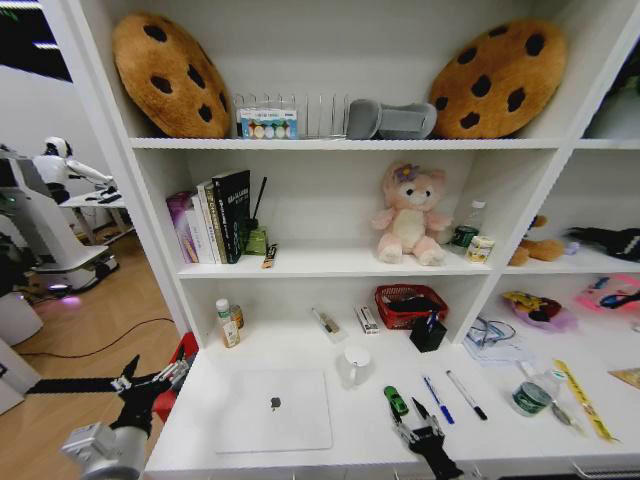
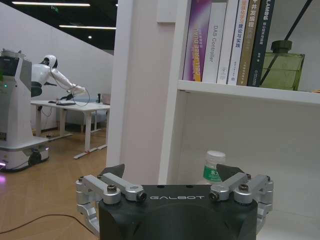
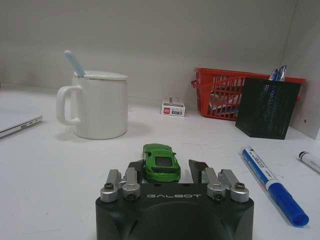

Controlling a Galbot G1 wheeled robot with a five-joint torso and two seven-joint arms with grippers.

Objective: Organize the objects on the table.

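A tiny green toy car stands on the white table, just in front of my right gripper. That gripper is open, with the car's rear between its fingers. A blue pen and a black pen lie to the car's right. The closed silver laptop lies flat at front left. My left gripper hangs open and empty off the table's left end.
A white mug stands behind the car. Farther back are a red mesh basket and a black pen holder. A small bottle stands at back left. Cluttered shelves rise behind the table.
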